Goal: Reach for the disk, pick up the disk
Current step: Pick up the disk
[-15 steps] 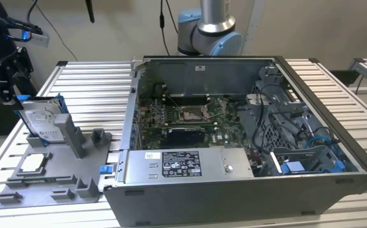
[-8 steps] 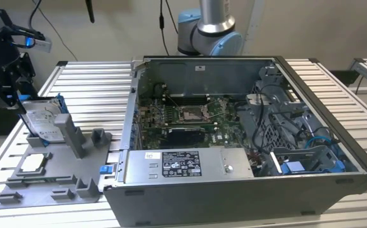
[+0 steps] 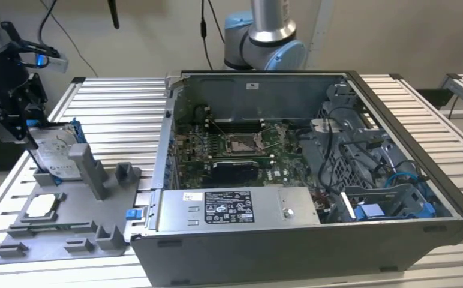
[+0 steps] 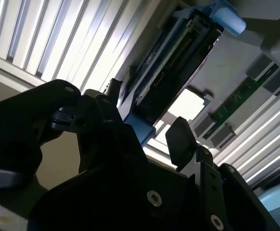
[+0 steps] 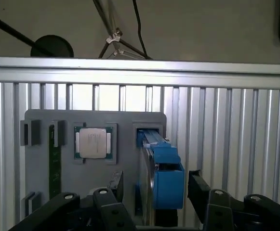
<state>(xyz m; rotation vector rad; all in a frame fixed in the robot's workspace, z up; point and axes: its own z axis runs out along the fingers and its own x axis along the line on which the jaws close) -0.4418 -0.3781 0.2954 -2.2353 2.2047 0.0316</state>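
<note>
Gripper (image 5: 155, 185) open, fingers (image 5: 196, 185) astride disk (image 3: 56, 151), standing on edge in grey holder (image 3: 71, 237) at the exterior view's left. Possibly off-centre, hard to tell. Risk on uneven closing: disk twisted, jammed in holder, or bracket (image 5: 168, 187) pinched alone.

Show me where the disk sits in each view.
Exterior view: disk standing on edge in the grey tray, exterior view's left.
First wrist view: disk edge-on inside the open pincer.
Second wrist view: disk edge-on beyond the pincer.
Shared landmark: the grey tray.
</note>
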